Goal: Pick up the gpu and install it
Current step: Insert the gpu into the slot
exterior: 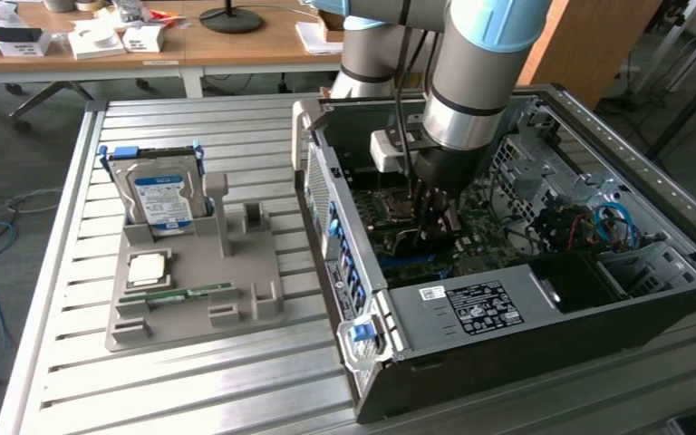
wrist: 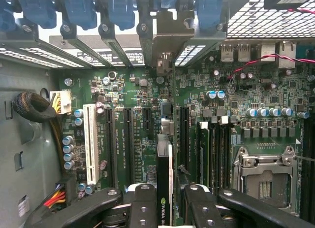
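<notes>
Though one end of the gpu [wrist: 164, 164] is cut off inside the gripper [wrist: 170, 196], we see the fingers [wrist: 142, 208] clamped on the card, edge-on. Its long axis runs straight away from them.

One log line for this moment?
jaws: shut on gpu | place: inside computer case, over motherboard slots | seated: cannot tell

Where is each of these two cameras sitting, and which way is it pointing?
Exterior view: sits off the arm, above the table, looking down at the open computer case and parts tray; the arm reaches into the case.
Wrist view: rides the wrist, looking along the gripper at the motherboard; the gripper shows, shut on the gpu.
Shared: the gripper and the motherboard.
</notes>
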Motion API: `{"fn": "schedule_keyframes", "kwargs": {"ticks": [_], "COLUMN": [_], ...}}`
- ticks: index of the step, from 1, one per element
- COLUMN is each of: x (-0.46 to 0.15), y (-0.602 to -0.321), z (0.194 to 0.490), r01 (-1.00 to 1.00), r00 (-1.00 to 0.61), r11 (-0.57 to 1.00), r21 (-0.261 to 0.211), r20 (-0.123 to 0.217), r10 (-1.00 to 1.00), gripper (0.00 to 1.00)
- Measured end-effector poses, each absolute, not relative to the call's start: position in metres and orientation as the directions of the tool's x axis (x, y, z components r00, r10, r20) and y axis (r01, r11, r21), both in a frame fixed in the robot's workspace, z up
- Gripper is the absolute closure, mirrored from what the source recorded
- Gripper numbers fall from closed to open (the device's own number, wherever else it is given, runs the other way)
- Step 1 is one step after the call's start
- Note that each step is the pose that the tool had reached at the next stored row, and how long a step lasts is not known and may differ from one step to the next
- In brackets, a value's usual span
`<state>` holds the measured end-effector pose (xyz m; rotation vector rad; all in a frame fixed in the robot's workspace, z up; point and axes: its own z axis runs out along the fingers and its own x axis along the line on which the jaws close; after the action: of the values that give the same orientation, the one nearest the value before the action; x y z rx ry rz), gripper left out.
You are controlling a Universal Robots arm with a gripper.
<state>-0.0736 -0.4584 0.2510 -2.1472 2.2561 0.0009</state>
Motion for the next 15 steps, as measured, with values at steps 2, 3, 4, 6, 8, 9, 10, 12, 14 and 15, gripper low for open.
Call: {"fn": "schedule_keyframes", "kwargs": {"ticks": [2, 3, 4, 6, 8, 9, 10, 12, 14, 15], "x": [-0.0736, -0.0735, -0.0734, -0.0735, -0.0735, -0.0735, -0.0735, -0.0735, -0.0734, -0.0734], "y": [-0.4584, -0.4584, -0.4584, -0.4584, -0.4584, -0.4584, -0.4584, -0.4584, -0.4584, -0.4585], "z": [0.2511, 0.2513, 0.2515, 0.2517, 0.2518, 0.2519, 0.2519, 0.2519, 0.2519, 0.2519], "r01": [-0.999, -0.999, -0.999, -0.999, -0.999, -0.999, -0.999, -0.999, -0.999, -0.999], "r00": [-0.049, -0.048, -0.048, -0.048, -0.048, -0.048, -0.048, -0.047, -0.045, -0.045], "r11": [0.049, 0.049, 0.049, 0.049, 0.049, 0.049, 0.049, 0.047, 0.046, 0.045], "r21": [-0.018, -0.018, -0.018, -0.018, -0.018, -0.018, -0.018, -0.018, -0.018, -0.018], "r20": [-0.020, -0.020, -0.020, -0.020, -0.020, -0.020, -0.020, -0.020, -0.020, -0.020], "r10": [-0.999, -0.999, -0.999, -0.999, -0.999, -0.999, -0.999, -0.999, -0.999, -0.999], "gripper": [0.74, 0.74, 0.74, 0.74, 0.74, 0.74, 0.74, 0.74, 0.74, 0.74]}}
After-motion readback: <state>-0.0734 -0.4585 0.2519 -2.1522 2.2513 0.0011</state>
